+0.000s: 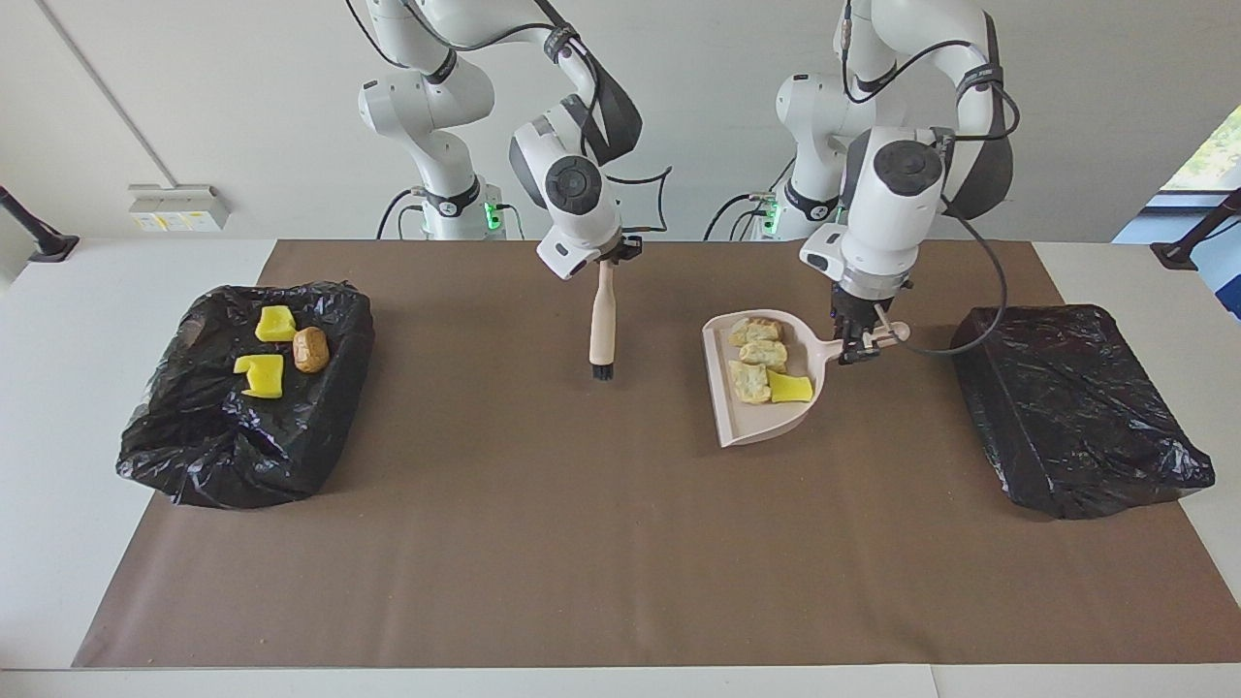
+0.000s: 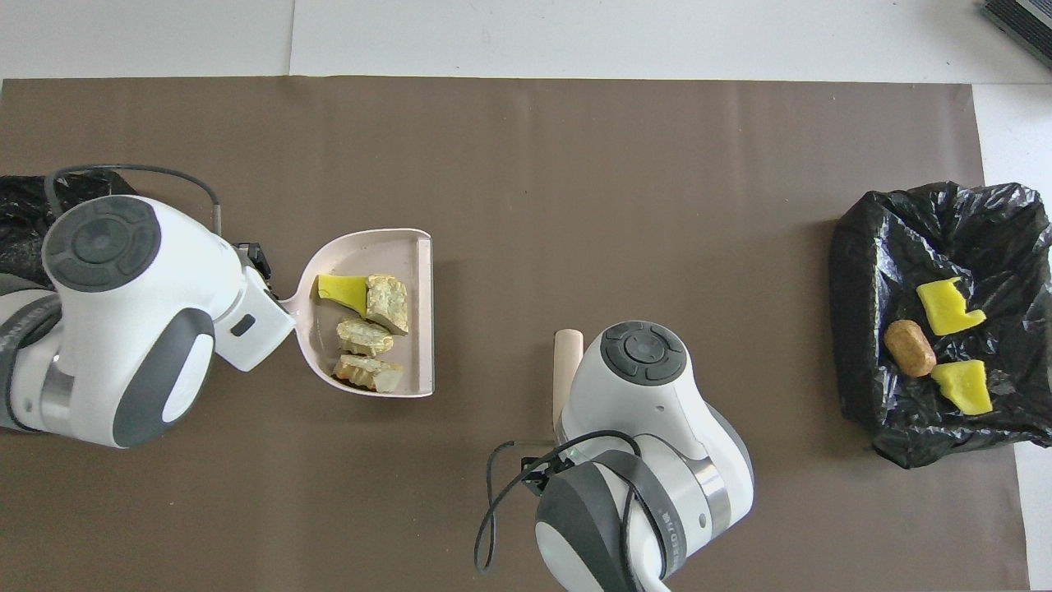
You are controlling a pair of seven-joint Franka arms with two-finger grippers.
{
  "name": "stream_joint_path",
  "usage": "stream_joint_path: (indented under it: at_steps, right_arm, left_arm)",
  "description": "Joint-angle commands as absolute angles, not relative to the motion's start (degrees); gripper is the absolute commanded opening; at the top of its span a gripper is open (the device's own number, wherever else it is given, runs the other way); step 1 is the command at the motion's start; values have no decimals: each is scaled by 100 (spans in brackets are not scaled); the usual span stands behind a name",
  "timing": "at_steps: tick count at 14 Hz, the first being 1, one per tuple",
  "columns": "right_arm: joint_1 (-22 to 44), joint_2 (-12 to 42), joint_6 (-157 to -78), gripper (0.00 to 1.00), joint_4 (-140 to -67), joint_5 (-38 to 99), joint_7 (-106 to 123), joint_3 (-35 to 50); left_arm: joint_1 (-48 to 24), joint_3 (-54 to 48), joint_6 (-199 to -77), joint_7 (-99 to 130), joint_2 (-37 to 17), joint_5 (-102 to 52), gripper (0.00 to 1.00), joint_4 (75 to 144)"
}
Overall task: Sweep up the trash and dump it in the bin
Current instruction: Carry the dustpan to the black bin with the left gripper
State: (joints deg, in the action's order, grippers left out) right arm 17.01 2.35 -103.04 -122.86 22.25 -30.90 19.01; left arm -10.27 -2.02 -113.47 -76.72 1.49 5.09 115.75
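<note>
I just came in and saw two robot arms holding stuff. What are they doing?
They are cleaning up scraps. The left hand grips the pink dustpan by its handle; four scraps lie in it, and it is beside the covered black bin. The right hand holds the brush with its bristles pointing down over the brown mat. Three more scraps already lie in the open black bin at the right arm's end.

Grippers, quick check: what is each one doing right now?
Left gripper: jaws closed on the dustpan handle, four scraps of trash in it.
Right gripper: jaws closed on the brush, bristles down.
</note>
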Motion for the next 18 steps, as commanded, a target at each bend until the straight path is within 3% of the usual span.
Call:
stream_joint_path:
  at_steps: [1, 7, 10, 15, 16, 17, 18]
  right_arm:
    - [2073, -53, -10887, 0, -12989, 2391, -2970, 1925]
    - [2566, -544, -11557, 0, -13912, 2382, -2778, 1916]
    - [2558, -545, -11532, 0, -13913, 2373, -3013, 1899]
    - [2497, -501, -11566, 0, -13913, 2347, -3164, 1907]
    - [2444, -466, -11558, 14, -13878, 2347, -3147, 1899]
    - [2382, -396, -11558, 54, -13808, 2347, -3112, 1907]
    - [2356, -352, -11540, 100, -13695, 2347, -3050, 1890]
  left_arm:
    - [-91, -211, -11058, -8881, 492, 28, 0, 11593]
    - [1852, -202, -10977, -9430, 414, -176, 0, 11075]
    - [2617, -176, -11529, -9431, 378, -167, 0, 10995]
    - [3067, 8, -12076, -9422, 229, 630, 0, 10785]
    - [3120, 61, -12154, -9404, 150, 885, 0, 10697]
    - [3120, 79, -12181, -9404, 115, 1210, 0, 10583]
    - [3120, 88, -12208, -9396, 27, 1622, 0, 10521]
